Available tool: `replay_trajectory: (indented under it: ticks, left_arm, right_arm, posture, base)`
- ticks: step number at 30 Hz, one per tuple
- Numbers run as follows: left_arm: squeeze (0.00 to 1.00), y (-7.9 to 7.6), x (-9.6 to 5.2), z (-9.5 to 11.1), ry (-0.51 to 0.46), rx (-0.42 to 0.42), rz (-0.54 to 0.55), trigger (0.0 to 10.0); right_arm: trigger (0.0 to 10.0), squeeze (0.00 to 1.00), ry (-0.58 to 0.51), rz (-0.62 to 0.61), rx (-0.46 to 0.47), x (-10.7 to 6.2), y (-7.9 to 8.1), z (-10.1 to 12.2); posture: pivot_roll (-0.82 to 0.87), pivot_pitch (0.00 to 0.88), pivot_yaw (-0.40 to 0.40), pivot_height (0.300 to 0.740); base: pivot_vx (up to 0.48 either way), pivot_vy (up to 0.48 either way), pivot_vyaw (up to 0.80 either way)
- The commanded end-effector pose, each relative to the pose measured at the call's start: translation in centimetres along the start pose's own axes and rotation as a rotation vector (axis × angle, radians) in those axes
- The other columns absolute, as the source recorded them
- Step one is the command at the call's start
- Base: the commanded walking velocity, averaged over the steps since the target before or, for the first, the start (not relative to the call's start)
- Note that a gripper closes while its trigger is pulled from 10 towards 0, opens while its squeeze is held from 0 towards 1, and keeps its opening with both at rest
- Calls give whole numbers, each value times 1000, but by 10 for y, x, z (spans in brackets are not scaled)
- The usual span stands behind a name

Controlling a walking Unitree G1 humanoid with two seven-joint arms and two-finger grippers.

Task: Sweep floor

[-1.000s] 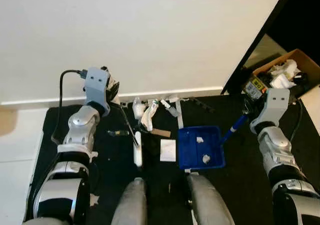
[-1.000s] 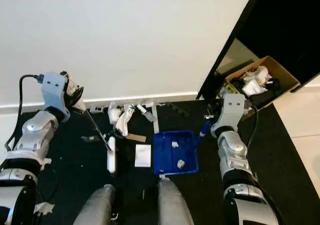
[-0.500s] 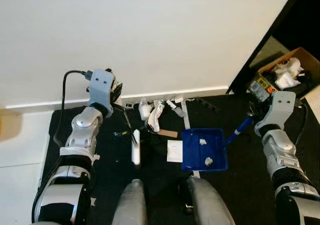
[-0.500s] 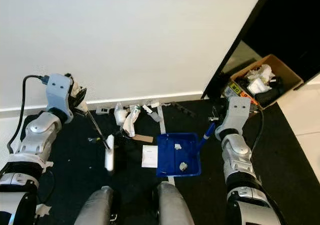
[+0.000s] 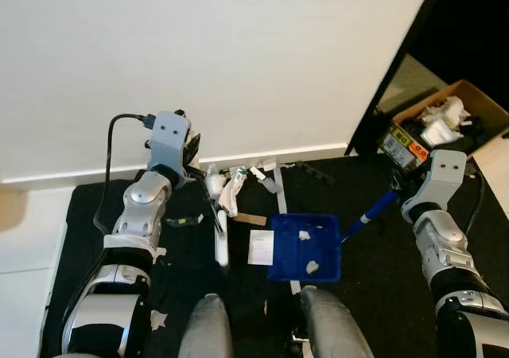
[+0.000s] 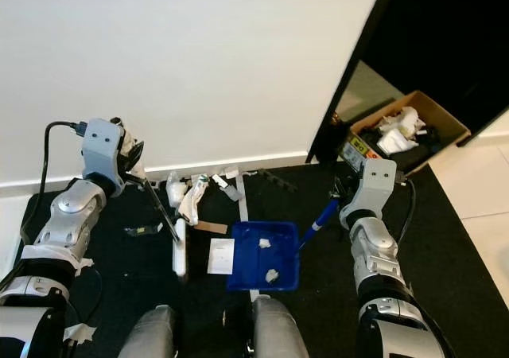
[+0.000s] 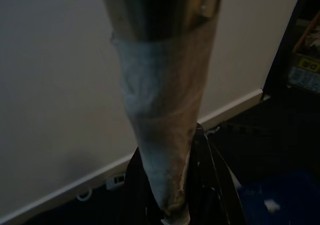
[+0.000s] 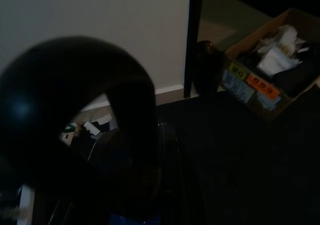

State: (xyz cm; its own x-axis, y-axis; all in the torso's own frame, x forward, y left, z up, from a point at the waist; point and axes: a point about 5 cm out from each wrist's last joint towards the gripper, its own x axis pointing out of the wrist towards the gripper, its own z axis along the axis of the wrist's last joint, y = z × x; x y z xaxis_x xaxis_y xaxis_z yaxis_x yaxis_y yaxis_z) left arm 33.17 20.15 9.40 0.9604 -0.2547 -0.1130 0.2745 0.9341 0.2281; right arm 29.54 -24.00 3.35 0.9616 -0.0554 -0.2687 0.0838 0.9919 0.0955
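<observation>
My left gripper (image 5: pixel 189 153) clamps the one broom (image 5: pixel 221 243); right gripper (image 5: pixel 400 184) grips one blue dustpan (image 5: pixel 305 248) holding two scraps.

Tape-wrapped broom handle (image 7: pixel 160 135) close up, white wall (image 7: pixel 55 85), baseboard (image 7: pixel 235 105), dark floor (image 7: pixel 270 145)

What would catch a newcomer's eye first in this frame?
The blue dustpan on the dark mat, with two white scraps in it, held by its handle in the right gripper. Left of it, the left gripper holds a broom next to the litter by the wall. A cardboard box of rubbish sits far right.
</observation>
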Motion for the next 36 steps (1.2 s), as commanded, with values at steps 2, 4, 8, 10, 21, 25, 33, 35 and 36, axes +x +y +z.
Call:
replay_trajectory:
  ticks: [2,4,8,10,21,25,33,35,36]
  left_arm:
    - [0,9,-4,-2,11,33,29,10000]
    - [0,11,-4,-1,9,34,33,10000]
    - [0,12,-5,-1,12,29,40,10000]
    - [0,13,-5,-2,12,16,53,10000]
    - [0,11,-5,-4,17,0,72,10000]
    - [0,17,-7,-6,9,-63,154,10000]
    - [0,23,-9,-7,14,-80,189,10000]
    - [0,24,-10,-7,14,-80,190,10000]
    - [0,24,-10,-8,14,-79,192,10000]
  right_arm:
    - [10000,0,-4,33,12,3,8,2]
    - [10000,0,-4,37,9,4,9,3]
    - [10000,0,-5,43,5,5,9,4]
    - [10000,0,-7,48,1,5,10,5]
    - [10000,0,-37,69,-40,10,10,18]
    - [10000,0,-52,81,-68,14,8,28]
    - [10000,0,-63,97,-88,16,10,34]
    - [10000,0,-63,98,-89,16,10,34]
    - [10000,0,-63,100,-90,16,10,34]
  posture:
    - [34,97,2,740]
    - [35,98,2,740]
    - [34,97,2,740]
    - [30,95,1,740]
    - [19,87,-10,740]
    - [15,79,-24,740]
    - [13,79,-29,740]
    - [13,79,-29,740]
    - [13,82,-30,740]
  base:
    - [0,0,0]
    - [0,0,0]
    - [0,0,0]
    - [0,0,0]
    - [0,-393,0]
    - [0,0,0]
    - [0,0,0]
    - [0,0,0]
    - [0,0,0]
